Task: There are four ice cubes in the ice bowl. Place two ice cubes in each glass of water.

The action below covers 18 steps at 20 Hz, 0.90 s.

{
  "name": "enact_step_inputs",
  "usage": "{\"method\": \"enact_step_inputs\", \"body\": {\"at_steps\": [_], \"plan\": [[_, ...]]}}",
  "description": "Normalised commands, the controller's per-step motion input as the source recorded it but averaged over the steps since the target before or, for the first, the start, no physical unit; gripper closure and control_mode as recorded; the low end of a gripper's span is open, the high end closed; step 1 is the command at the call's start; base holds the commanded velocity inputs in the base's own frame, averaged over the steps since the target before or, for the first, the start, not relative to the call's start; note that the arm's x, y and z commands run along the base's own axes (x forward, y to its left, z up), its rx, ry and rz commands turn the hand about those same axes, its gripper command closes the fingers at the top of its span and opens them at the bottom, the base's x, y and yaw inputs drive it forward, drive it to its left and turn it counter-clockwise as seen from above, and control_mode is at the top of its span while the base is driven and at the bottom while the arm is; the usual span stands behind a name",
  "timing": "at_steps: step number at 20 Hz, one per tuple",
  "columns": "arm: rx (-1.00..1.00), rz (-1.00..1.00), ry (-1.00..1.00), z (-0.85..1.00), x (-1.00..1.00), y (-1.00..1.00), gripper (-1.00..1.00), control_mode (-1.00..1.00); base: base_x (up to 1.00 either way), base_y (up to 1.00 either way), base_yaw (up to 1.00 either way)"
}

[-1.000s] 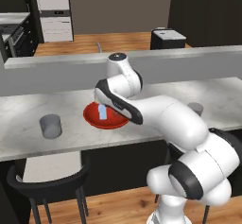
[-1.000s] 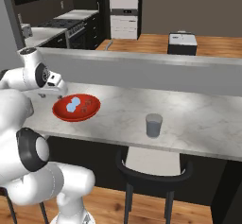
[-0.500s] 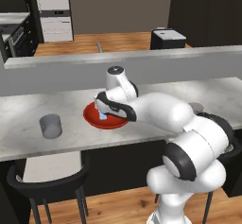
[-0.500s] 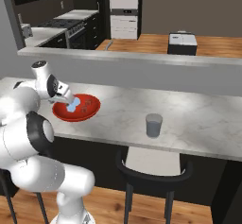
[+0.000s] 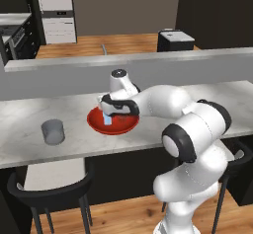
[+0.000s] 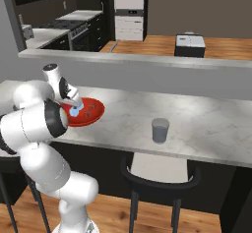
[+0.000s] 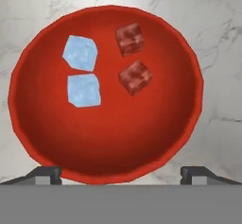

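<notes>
Stretching across the marble surface (image 5: 20, 129), the arm is hanging its hand (image 7: 121, 173) directly above the red ice bowl (image 7: 104, 147), fingers spread wide and gripping nothing. Four ice cubes (image 7: 83, 90) are lying inside, below the fingertips. A grey glass of water (image 5: 53, 131) is standing well apart.

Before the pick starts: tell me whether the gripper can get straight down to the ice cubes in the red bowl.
Probably yes. The gripper is open above the red bowl, and nothing covers the ice cubes lying in it.
</notes>
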Motion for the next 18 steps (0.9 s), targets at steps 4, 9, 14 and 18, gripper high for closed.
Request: {"method": "enact_step_inputs", "body": {"at_steps": [4,9,14,18], "plan": [[0.05,-0.07,0.01,-0.07,0.35,0.17,-1.0,-1.0,0.0,0.0,0.0],[0.04,-0.06,0.05,-0.1,0.11,0.2,-1.0,-1.0,0.0,0.0,0.0],[0.01,-0.02,0.05,-0.23,0.02,0.03,-1.0,-1.0,0.0,0.0,0.0],[0.0,0.0,0.04,-0.28,0.05,0.0,-1.0,-1.0,0.0,0.0,0.0]]}}
